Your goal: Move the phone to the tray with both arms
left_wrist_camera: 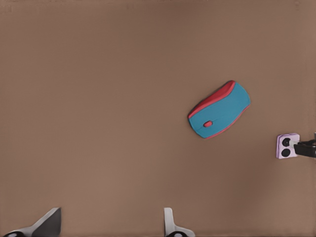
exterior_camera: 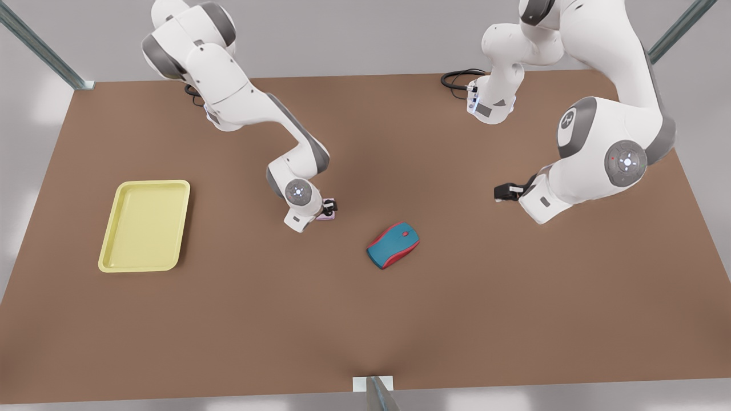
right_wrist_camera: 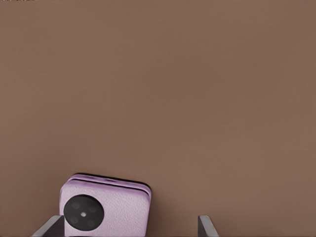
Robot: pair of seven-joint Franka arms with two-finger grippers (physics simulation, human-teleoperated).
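Note:
The pale pink-lilac phone (right_wrist_camera: pixel 106 210) lies flat on the brown table (exterior_camera: pixel 365 319), its dark round camera facing up. My right gripper (right_wrist_camera: pixel 128 224) is open and straddles it; one finger (right_wrist_camera: pixel 49 227) is at the phone's edge and the other stands apart from it. In the front view this gripper (exterior_camera: pixel 330 206) is just left of centre, over the phone (exterior_camera: pixel 326 217). The yellow tray (exterior_camera: pixel 114 260) lies at the front view's left. My left gripper (exterior_camera: pixel 502 193) waits open on the front view's right, its fingertips (left_wrist_camera: pixel 170 224) wide apart, and its view takes in the phone (left_wrist_camera: pixel 286 146) far off.
A teal-and-red computer mouse (exterior_camera: pixel 393 245) (left_wrist_camera: pixel 219 109) lies between the two grippers, just to the front view's right of the phone. A black cable (exterior_camera: pixel 457 77) coils at the table's back edge. A metal post (exterior_camera: pixel 374 391) stands at the front edge.

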